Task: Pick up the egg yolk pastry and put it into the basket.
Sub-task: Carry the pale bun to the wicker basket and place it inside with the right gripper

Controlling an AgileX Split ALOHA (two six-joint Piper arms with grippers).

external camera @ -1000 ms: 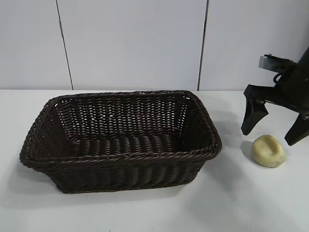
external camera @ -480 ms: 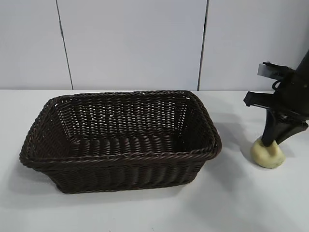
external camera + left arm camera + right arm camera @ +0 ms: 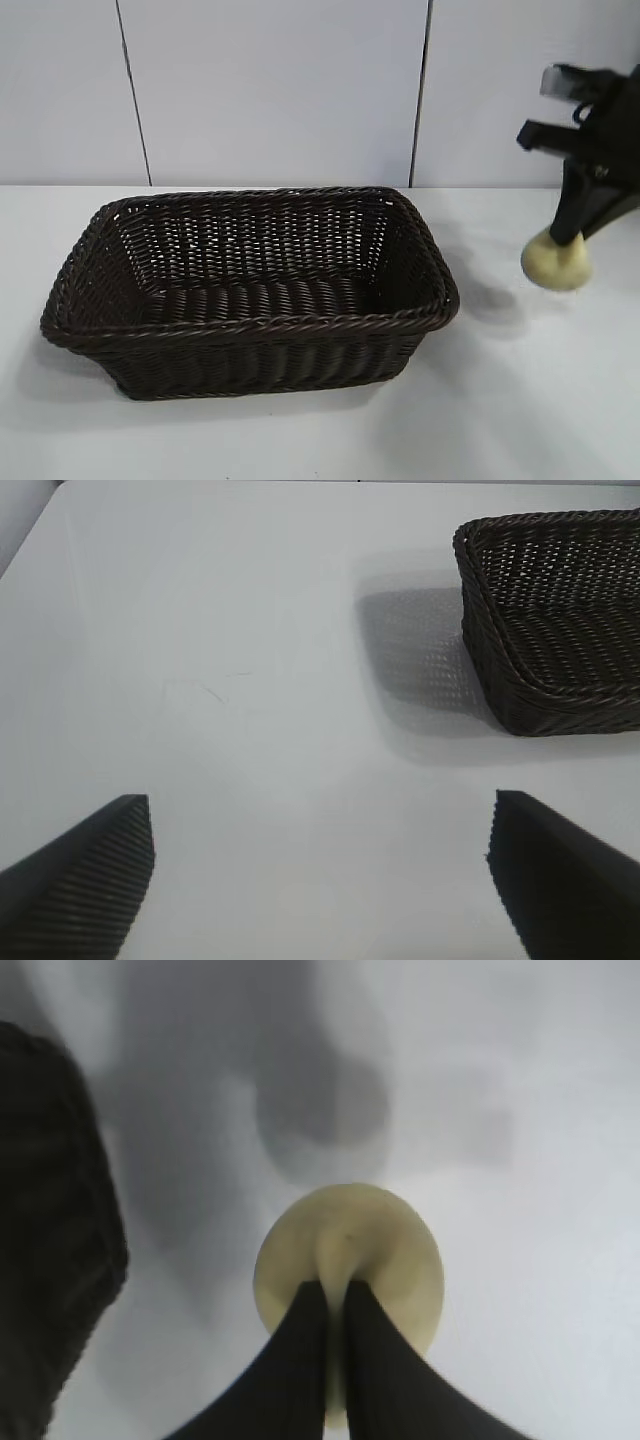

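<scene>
The egg yolk pastry (image 3: pixel 557 263) is a small pale cream-yellow bun, held in the air to the right of the basket (image 3: pixel 250 325). My right gripper (image 3: pixel 566 238) is shut on it from above, and its shadow lies on the table below. In the right wrist view the two black fingers (image 3: pixel 310 1360) pinch a raised crease of the pastry (image 3: pixel 385 1250). The dark woven basket (image 3: pixel 490 630) also shows in the left wrist view. My left gripper (image 3: pixel 320 870) is open over bare table, left of the basket and outside the exterior view.
The basket is empty, and its edge (image 3: pixel 50 1210) shows in the right wrist view. White table (image 3: pixel 520 400) surrounds it. A pale panelled wall (image 3: pixel 270 90) stands behind.
My right gripper closed on the pastry on the table, then lifted it clear of the surface. The basket has not moved.
</scene>
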